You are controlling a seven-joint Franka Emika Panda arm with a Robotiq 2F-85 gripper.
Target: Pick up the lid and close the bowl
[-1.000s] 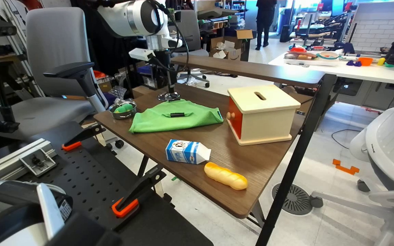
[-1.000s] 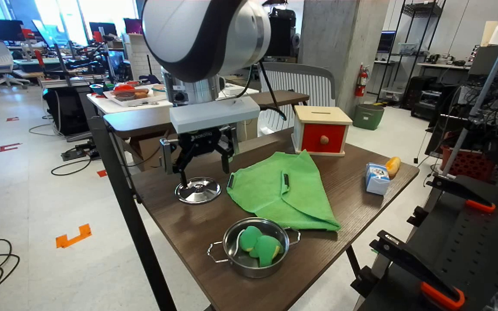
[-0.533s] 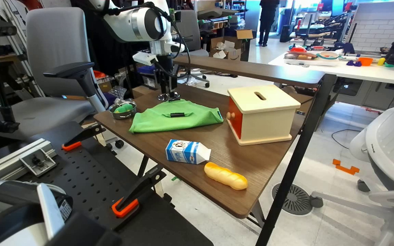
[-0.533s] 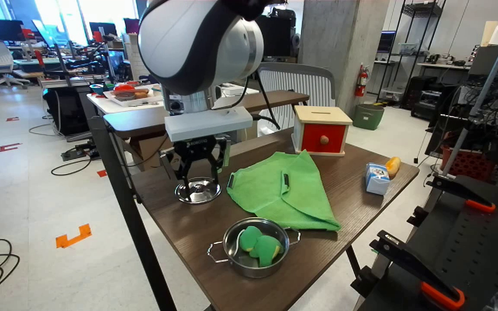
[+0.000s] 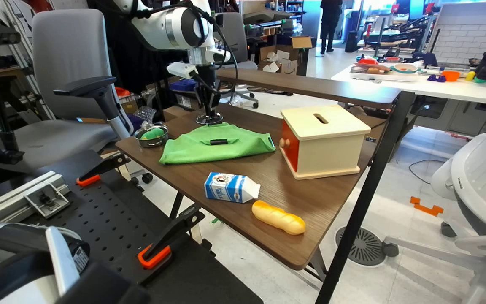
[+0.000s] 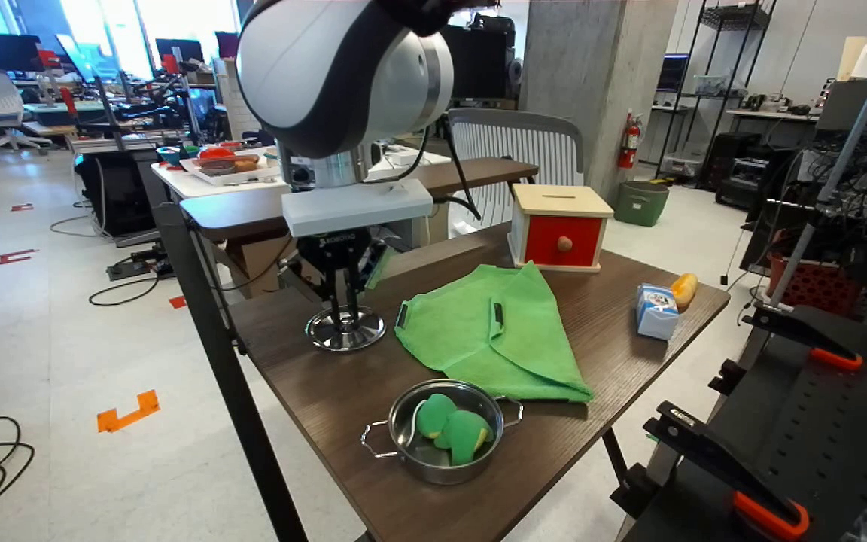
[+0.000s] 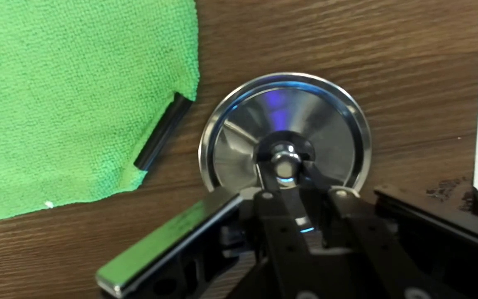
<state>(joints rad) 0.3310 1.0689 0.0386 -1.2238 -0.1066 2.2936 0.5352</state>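
The lid (image 7: pixel 326 120) is a shiny round metal disc with a small knob (image 7: pixel 286 163) in its middle. It lies at the table's end beside the green cloth, and whether it touches the wood cannot be told. My gripper (image 6: pixel 346 320) points down over it, fingers closed on the knob from both sides in the wrist view. The bowl (image 6: pixel 441 476), a small steel pot with two wire handles, stands uncovered near the table corner with a green soft toy (image 6: pixel 456 429) inside. In an exterior view the bowl (image 5: pixel 153 144) is left of the cloth; the wrist view does not show it.
A green cloth (image 6: pixel 479 331) lies beside the lid and reaches near the bowl. Farther along the table (image 6: pixel 373 421) stand a wooden box (image 6: pixel 561 211) with a red front, a milk carton (image 6: pixel 657 312) and a bread roll (image 6: pixel 684 288). A black post (image 6: pixel 230 376) runs along the table's side.
My gripper has come down onto the lid, and its fingers have gone from wide apart to closed on the knob. The lid has shifted very slightly; the bowl has not moved.
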